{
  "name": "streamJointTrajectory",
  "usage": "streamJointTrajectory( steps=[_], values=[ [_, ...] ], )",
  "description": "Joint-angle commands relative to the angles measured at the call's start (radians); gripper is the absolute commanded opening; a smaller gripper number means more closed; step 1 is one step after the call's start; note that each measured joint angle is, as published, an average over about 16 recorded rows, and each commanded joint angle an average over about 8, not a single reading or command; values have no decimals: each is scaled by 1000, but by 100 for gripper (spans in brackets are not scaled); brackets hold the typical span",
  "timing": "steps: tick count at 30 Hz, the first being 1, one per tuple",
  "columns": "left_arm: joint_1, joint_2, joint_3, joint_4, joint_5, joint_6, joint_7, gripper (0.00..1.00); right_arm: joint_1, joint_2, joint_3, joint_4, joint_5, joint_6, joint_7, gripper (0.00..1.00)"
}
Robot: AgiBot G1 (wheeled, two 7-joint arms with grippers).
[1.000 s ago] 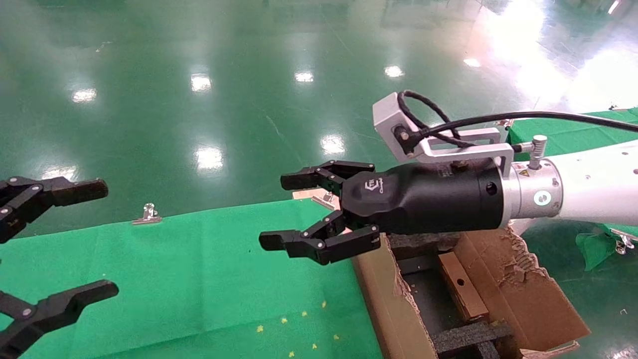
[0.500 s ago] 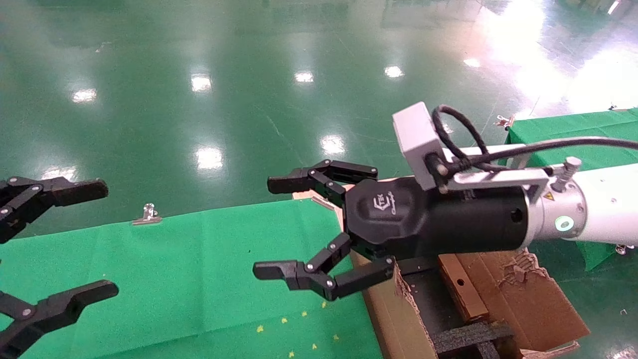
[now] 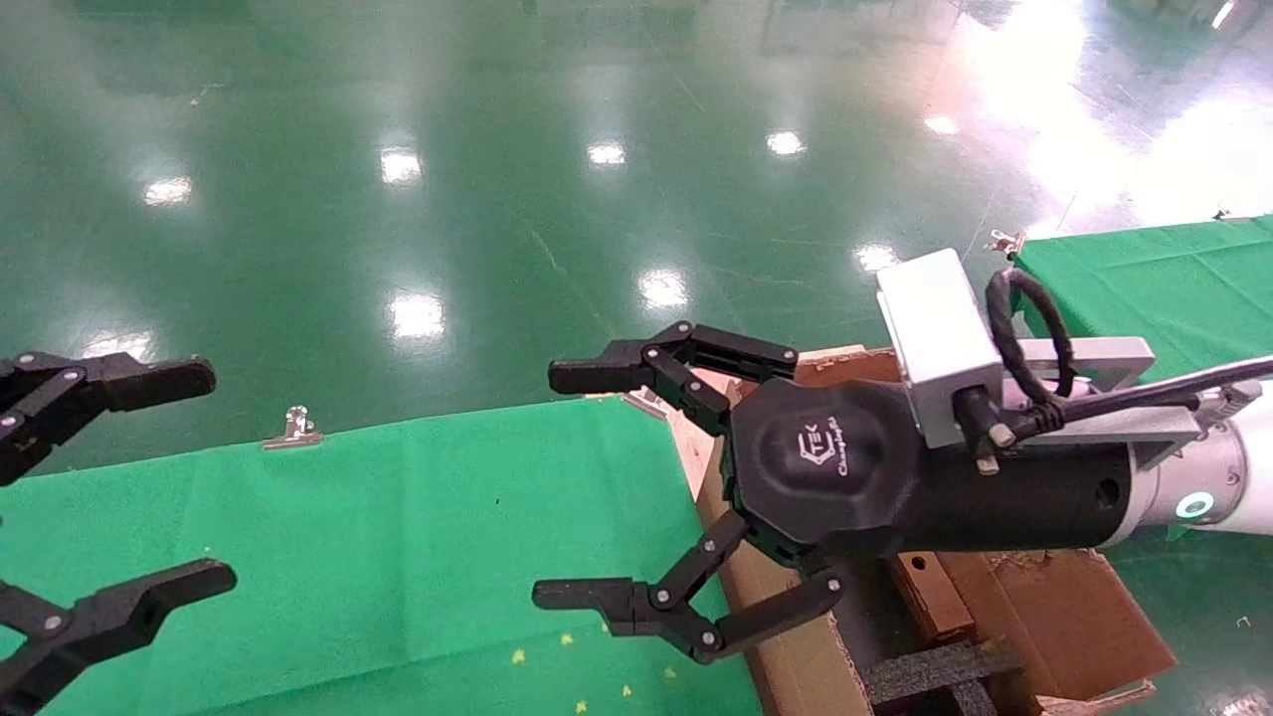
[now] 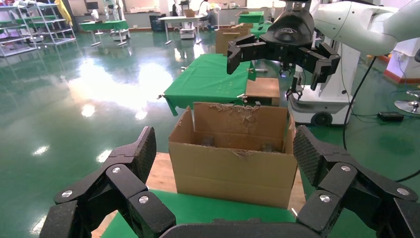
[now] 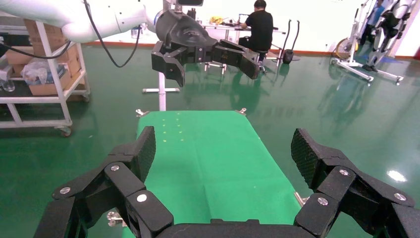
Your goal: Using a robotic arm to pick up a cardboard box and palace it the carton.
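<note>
- Our right gripper (image 3: 567, 487) hangs in the air above the near edge of the carton (image 3: 786, 666), reaching out over the green table (image 3: 348, 537).
- Its black fingers (image 3: 587, 376) are spread wide, and nothing sits between them.
- The cardboard box (image 3: 930, 597) lies down inside the carton, resting among the black foam inserts (image 3: 935, 671); we see its small round hole facing up.
- The box lies below and behind the fingers, under the black wrist of the robotic arm (image 3: 995, 477), well apart from the fingertips and not touching them.
- Our left gripper (image 3: 119, 487) hovers at the left side over the green table, fingers also spread wide and holding nothing.
- From the left wrist view, we see the carton (image 4: 233, 163) standing on the far end of the table, its torn flaps up, with the right gripper (image 4: 280, 54) open above it.
- A metal clip (image 3: 295, 426) holds the cloth at the table's far edge.
</note>
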Motion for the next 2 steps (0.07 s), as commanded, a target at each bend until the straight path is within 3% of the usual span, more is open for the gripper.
streamJointTrajectory(
  steps=[1, 2],
  values=[
    [0, 0, 0, 0, 0, 0, 0, 100, -27, -4, 43, 8, -5, -13, -10, 100],
    [0, 0, 0, 0, 0, 0, 0, 100, -28, -4, 45, 8, -5, -14, -10, 100]
  ],
)
